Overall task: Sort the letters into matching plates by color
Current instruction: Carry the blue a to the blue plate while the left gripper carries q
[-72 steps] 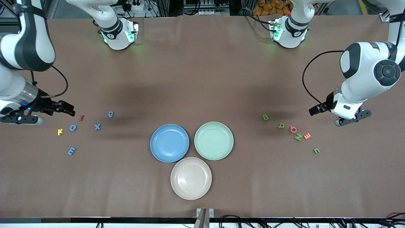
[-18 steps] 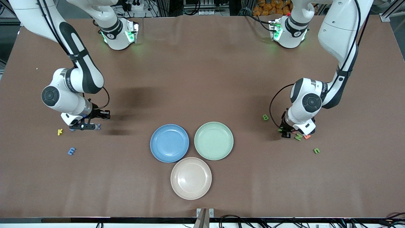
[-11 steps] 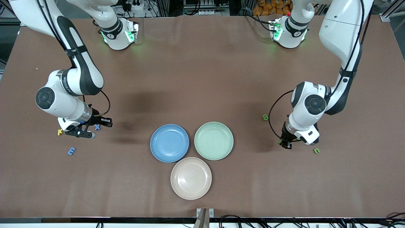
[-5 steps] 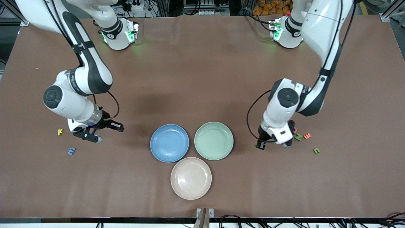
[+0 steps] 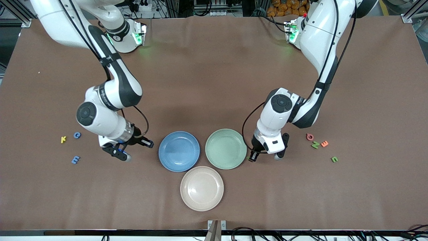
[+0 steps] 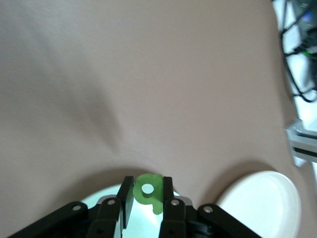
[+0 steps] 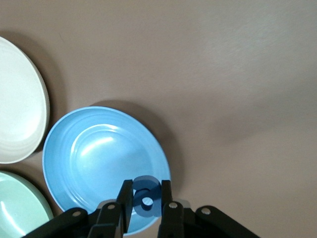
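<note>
The left pincer (image 6: 147,198) clamps a small green foam letter (image 6: 149,191) at the pale green round plate's (image 5: 226,149) rim. The right pincer (image 7: 146,198) grips a small blue foam letter (image 7: 145,197) over the blue round plate's (image 7: 94,163) edge. Only the wrist views show both letters; the beige plate (image 5: 202,188) sits nearer the front camera on the brown worktop (image 5: 214,83).

The left hand (image 6: 147,198) pinches a green letter (image 6: 149,192) with a round hole between its two black fingers (image 6: 127,201). Just beneath it shows the rim of the pale green plate (image 6: 106,199), with the beige plate (image 6: 262,208) beside that on the brown table (image 6: 148,84).
</note>
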Controlling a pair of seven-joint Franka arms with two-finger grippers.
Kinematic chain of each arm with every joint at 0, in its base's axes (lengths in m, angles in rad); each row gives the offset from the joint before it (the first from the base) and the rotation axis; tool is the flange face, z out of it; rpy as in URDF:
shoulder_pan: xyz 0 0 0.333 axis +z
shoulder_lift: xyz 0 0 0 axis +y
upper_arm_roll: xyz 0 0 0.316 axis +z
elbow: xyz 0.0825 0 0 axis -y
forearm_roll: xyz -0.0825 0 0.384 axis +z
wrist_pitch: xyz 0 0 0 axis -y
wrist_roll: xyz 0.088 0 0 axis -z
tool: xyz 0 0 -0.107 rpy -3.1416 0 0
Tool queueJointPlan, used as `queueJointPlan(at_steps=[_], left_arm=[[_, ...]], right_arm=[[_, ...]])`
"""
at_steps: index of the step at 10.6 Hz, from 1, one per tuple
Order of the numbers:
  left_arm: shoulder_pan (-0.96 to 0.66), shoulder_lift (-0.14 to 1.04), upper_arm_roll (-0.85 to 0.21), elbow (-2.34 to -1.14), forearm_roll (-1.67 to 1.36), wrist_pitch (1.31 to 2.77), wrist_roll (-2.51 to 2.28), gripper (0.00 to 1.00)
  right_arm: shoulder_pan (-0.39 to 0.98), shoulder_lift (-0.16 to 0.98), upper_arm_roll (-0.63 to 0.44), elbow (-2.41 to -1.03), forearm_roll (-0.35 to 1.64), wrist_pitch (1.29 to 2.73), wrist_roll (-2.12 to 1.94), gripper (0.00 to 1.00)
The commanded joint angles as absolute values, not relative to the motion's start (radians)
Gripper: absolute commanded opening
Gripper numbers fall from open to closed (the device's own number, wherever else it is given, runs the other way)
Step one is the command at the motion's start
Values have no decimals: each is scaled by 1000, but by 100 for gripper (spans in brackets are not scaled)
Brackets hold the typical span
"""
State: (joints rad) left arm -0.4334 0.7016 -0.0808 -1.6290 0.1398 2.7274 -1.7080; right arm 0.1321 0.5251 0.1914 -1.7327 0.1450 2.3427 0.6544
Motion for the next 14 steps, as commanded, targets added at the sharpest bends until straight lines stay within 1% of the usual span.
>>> queueJointPlan(at_steps=[1,3,4,5,6,7,8,10,12,14], left_arm=[[-475,709,-90,-1609,153,2773,-1718,0],[-527,709,-91,-1612,147,2772,-1748,0],[-537,715,-91,-1617,149,2767,-1765,0],[-535,718,-91,-1621,152,2761,-1760,43],[-537,719,-86,-1624,164,2747,-1756,99],[-531,712,-86,-1624,164,2705,-1756,100],[-520,707,-86,-1624,164,2666,-1756,100],[-505,693,-81,-1624,164,2587,-1755,100],[-466,677,-81,-1623,166,2446,-1752,100],[-419,651,-84,-1624,167,2311,-1647,100]], right_arm=[[181,656,195,-1583,141,2335,748,9],[210,702,195,-1539,127,2336,784,9],[222,718,195,-1528,127,2353,794,12],[232,725,198,-1528,129,2385,825,16],[233,730,207,-1528,129,2393,840,41],[232,730,215,-1529,111,2395,841,85],[229,730,215,-1532,57,2390,836,100],[224,729,215,-1534,-9,2385,824,100],[206,718,215,-1545,-9,2372,760,100],[175,690,215,-1552,-9,2309,689,100]])
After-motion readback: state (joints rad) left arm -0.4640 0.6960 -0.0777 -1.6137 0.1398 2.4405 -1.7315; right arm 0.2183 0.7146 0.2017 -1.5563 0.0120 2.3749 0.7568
